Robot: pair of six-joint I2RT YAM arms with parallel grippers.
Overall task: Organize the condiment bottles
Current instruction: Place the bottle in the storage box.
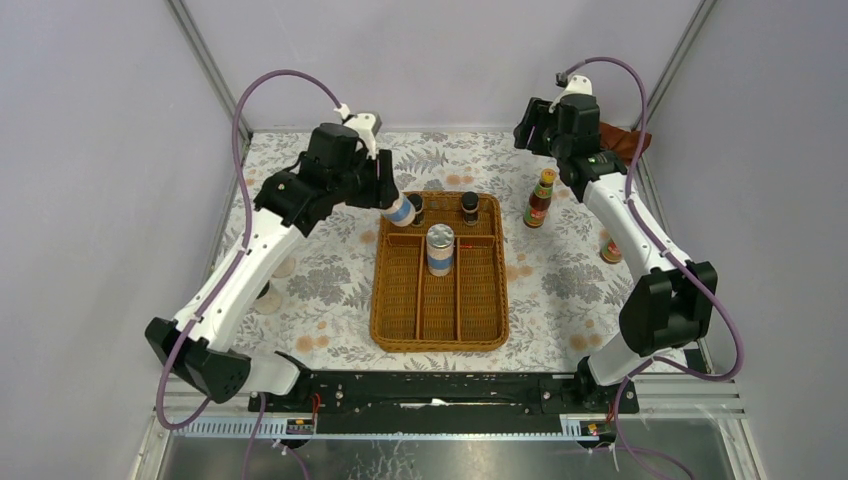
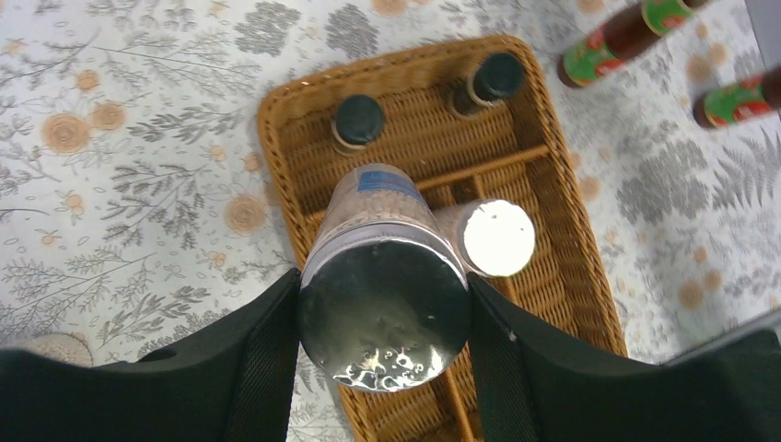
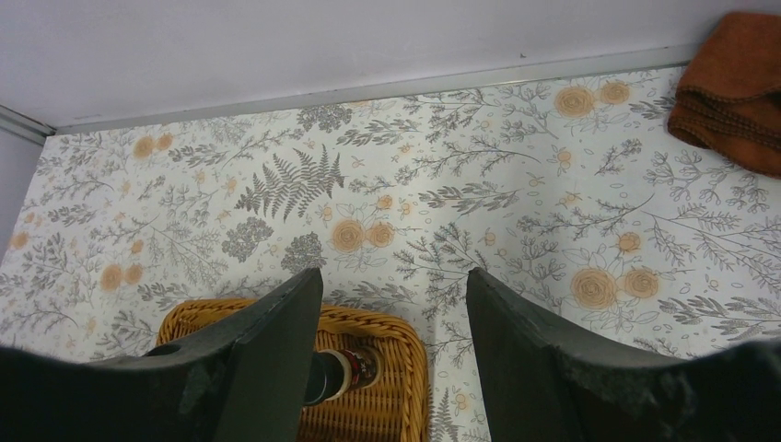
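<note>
My left gripper [image 1: 392, 203] is shut on a silver-lidded blue-labelled shaker [image 2: 382, 295] and holds it tilted above the far left of the wicker tray [image 1: 385, 300]. A second shaker [image 1: 440, 248] stands in the tray's middle slot. Two tiny dark black-capped bottles [image 1: 416, 208] [image 1: 469, 206] stand in the tray's far compartment. One red yellow-capped sauce bottle [image 1: 540, 198] stands right of the tray. The other [image 1: 611, 250] is partly behind my right arm. My right gripper [image 1: 530, 132] is open and empty, raised at the far right. Two clear jars [image 1: 268, 298] sit left, partly hidden by my left arm.
A rust-brown cloth [image 3: 732, 87] lies in the far right corner by the wall. The tray's left and right near slots hold nothing. In the right wrist view the tray's far corner [image 3: 410, 354] and one dark bottle [image 3: 355, 368] show below the open fingers.
</note>
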